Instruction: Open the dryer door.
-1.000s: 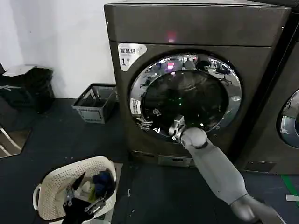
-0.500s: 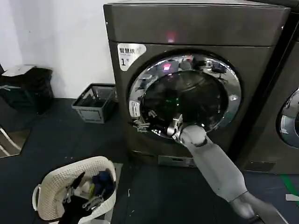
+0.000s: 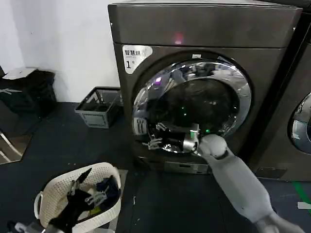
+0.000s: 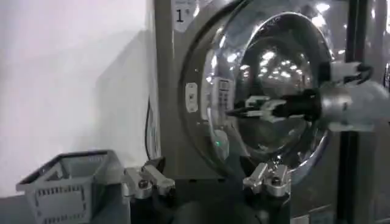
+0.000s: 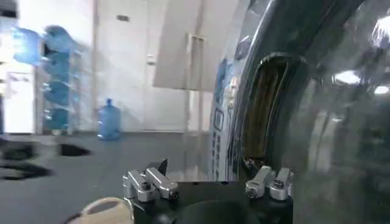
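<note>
Dryer (image 3: 146,97): dark grey-brown front-loader w/ white "1" sticker (image 3: 136,57) at upper corner and small red light (image 3: 178,38); stands against white wall (image 3: 63,43), neighbouring machine (image 3: 299,111) close on its right.
Dryer door (image 3: 187,104): chrome-ringed porthole, swung slightly ajar; latch-side edge on the left stands off the dryer front, hinge side at right.
Right gripper (image 3: 163,138): at lower left rim of door, arm reaching in from lower right; its black fingers (image 3: 158,130) lie over the chrome ring. Right wrist view shows they are spread wide, not closed on the rim.
Left wrist view: shows door from the side, its edge clear of the dryer front, right gripper (image 4: 250,110) pointing at the rim; left gripper (image 4: 207,182) in foreground w/ fingers spread wide, holding nothing.
Right wrist view: close-up of door edge and a gap beside it; room behind, blue water bottle (image 5: 109,119) on floor.
Left arm: low at front left, near white laundry basket (image 3: 53,194).
Open room: bare dark floor (image 3: 73,145) ahead of door on left; grey crate (image 3: 99,107) by wall, well apart from door edge.
</note>
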Tool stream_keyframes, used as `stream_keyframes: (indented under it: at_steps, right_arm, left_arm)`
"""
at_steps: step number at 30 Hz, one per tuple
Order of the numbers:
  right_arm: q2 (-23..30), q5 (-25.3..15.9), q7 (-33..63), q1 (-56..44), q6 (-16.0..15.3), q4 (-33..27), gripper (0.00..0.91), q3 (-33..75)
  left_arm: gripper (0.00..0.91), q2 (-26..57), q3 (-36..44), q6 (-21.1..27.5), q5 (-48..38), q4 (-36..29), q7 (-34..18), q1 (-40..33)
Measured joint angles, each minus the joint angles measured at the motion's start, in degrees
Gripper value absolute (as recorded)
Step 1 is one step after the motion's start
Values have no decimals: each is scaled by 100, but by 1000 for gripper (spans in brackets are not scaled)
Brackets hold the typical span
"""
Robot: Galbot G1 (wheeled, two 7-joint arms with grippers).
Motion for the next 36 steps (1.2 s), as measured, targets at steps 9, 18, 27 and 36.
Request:
stream_keyframes:
  at_steps: [9,18,27,36]
  right_arm:
    - [254,37,-424,-1249,701,244,907,1721]
    - [982,243,245,-2385,788,837,907,3887]
    - [1739,761,2061,-3282,851,1358,907,5084]
    - [1773,271,4676,-3716,461,1609,907,5833]
  left_arm:
    - [907,650,762,251,-834,458,114,-878]
    - [907,899,1991,865,-1679,631,231,-1891]
    - [907,964,3274,669,-1979,857,689,-2815]
    - [907,836,4235,225,-2109,996,890,-3609]
